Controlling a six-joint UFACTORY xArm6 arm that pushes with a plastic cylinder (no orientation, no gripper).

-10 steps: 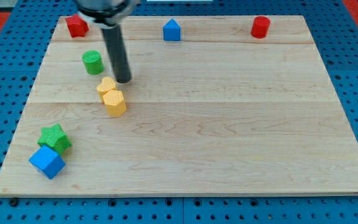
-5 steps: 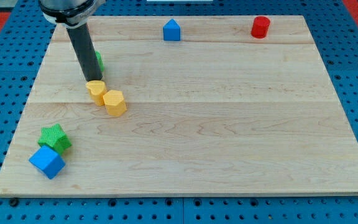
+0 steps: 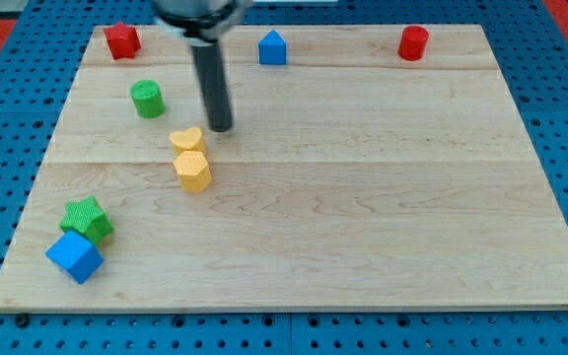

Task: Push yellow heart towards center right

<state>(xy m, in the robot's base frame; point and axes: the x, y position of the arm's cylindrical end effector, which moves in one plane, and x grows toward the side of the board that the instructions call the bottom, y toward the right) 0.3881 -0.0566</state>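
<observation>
The yellow heart (image 3: 187, 139) lies on the wooden board (image 3: 363, 197) left of its middle, touching the yellow hexagonal block (image 3: 193, 171) just below it. My tip (image 3: 221, 127) stands on the board just to the upper right of the heart, a small gap away from it. The dark rod rises from there to the view's top.
A green cylinder (image 3: 147, 99) sits up-left of the heart. A red block (image 3: 121, 40), a blue house-shaped block (image 3: 272, 47) and a red cylinder (image 3: 413, 42) line the top edge. A green star (image 3: 87, 218) and a blue cube (image 3: 74, 255) sit at the bottom left.
My tip swung left behind the heart, then back to its upper right. The heart and the yellow hexagon have shifted a little to the right and down, now stacked vertically.
</observation>
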